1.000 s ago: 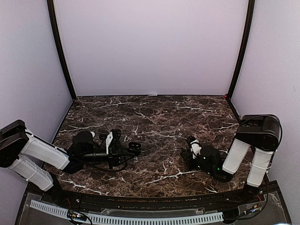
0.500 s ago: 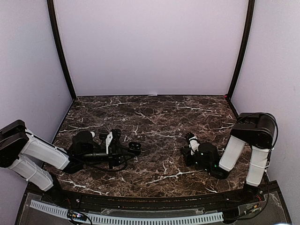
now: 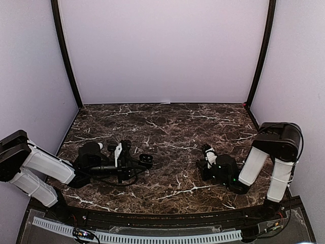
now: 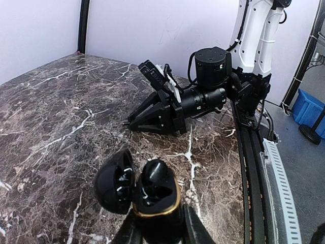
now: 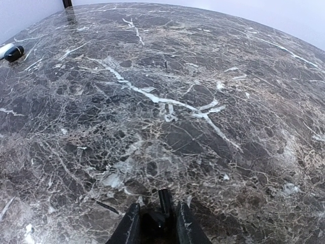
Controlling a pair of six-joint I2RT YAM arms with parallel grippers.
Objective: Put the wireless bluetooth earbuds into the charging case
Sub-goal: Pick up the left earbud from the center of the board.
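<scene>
overhead, the left pincer and right pincer are seen low over the counter. at the left wrist, the open charging case is clamped between its fingers. at the right wrist, the fingers are still closing around a black earbud.

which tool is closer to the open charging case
Left. The left tool grips the charging case at its base; the right tool lies low across the table, apart from it.

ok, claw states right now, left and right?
Left claw: closed on the open black charging case.
Right claw: still closing on a small black piece, apparently an earbud.
</scene>
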